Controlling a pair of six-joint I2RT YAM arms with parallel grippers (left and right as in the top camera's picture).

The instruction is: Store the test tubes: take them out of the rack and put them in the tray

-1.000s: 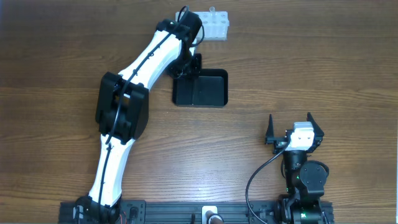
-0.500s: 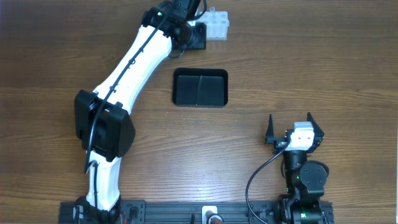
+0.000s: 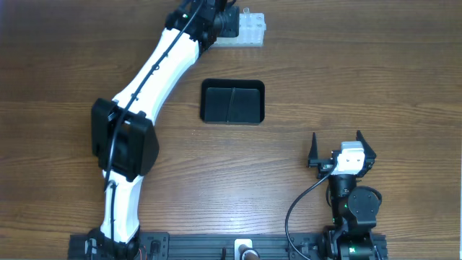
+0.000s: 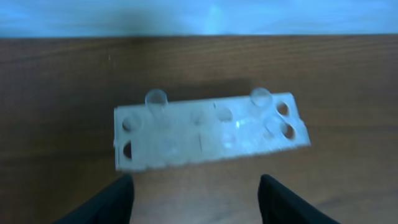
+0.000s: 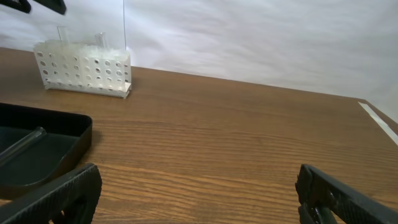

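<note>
Two clear tubes (image 4: 156,98) in perforated translucent rack (image 4: 205,134), black rect. tray (image 3: 247,107); L end effector (image 4: 196,202), R end effector (image 5: 199,205) both spread.

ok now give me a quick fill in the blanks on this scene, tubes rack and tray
1. The gripper above the rack belongs to the ___ arm.
2. The tray is ___ in colour.
3. Lying in the tray is ___ test tube.
4. The right gripper is ___.
Missing words: left; black; one; open
</note>
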